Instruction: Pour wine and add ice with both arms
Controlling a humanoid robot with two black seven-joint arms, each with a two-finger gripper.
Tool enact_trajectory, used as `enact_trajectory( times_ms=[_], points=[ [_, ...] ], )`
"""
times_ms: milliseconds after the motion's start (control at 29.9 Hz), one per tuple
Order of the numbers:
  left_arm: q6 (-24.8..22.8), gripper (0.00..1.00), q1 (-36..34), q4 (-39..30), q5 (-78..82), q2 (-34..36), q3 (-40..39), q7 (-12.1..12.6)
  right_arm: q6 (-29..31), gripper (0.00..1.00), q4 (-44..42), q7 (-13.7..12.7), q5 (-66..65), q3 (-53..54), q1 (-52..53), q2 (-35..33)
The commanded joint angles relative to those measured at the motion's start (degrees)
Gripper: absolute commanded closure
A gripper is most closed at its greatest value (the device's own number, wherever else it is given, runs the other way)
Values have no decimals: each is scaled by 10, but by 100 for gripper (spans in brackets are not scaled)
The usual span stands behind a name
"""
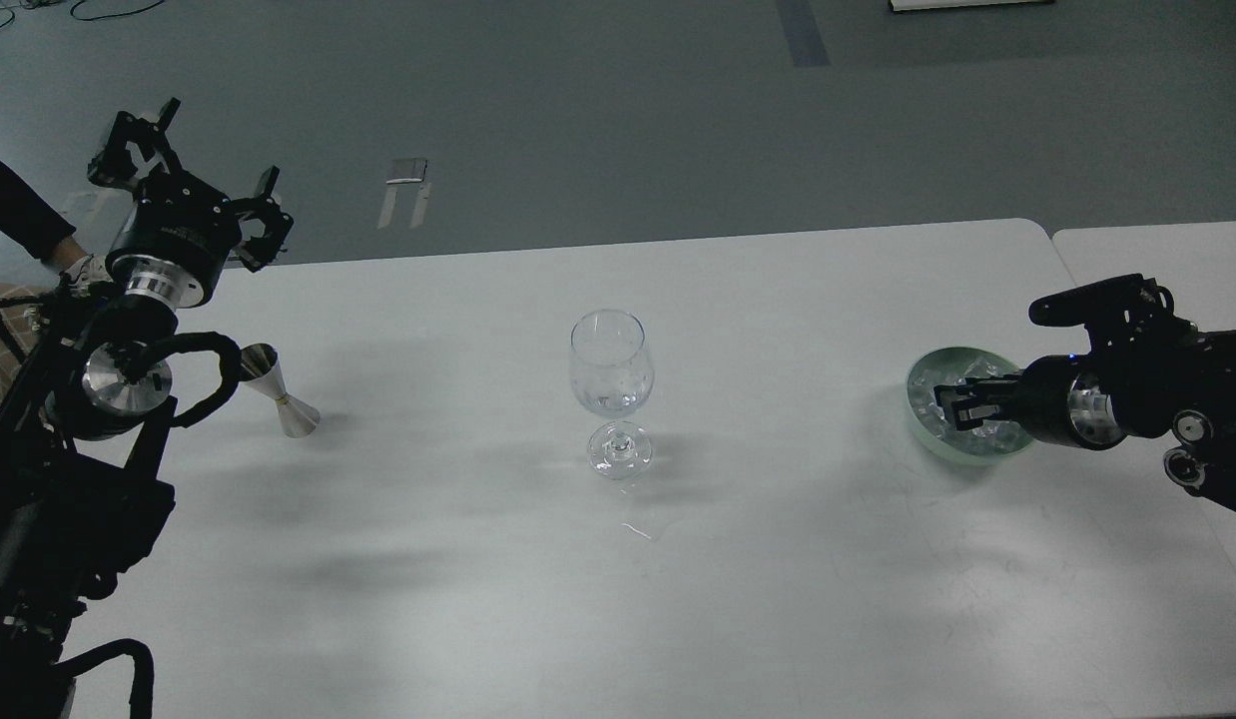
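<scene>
A clear stemmed wine glass (610, 374) stands upright at the table's middle, with a little clear content at its bottom. A pale green bowl (916, 391) at the right holds clear ice cubes (964, 377). My right gripper (949, 407) reaches in from the right and sits low over the bowl among the ice; its fingers are dark and too close together to tell apart. My left gripper (217, 150) is raised at the far left, above the table's back edge, open and empty.
A steel jigger (279, 391) stands on the table at the left, just right of my left arm. A person's hand (79, 268) with a dark sleeve is at the left edge. A small wet spill (638, 529) lies in front of the glass.
</scene>
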Motion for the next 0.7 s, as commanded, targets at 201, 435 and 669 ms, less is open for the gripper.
enact_trajectory(
  times_ms=[201, 435, 669],
  points=[
    [-1, 0, 1, 0, 0, 2, -1, 0, 0, 77, 2, 1, 1, -1, -5, 0],
    [1, 0, 3, 0, 0, 1, 0, 0, 0, 100, 1, 1, 1, -1, -9, 1],
    [0, 0, 8, 0, 0, 1, -3, 0, -1, 100, 9, 5, 4, 8, -8, -3]
  ],
)
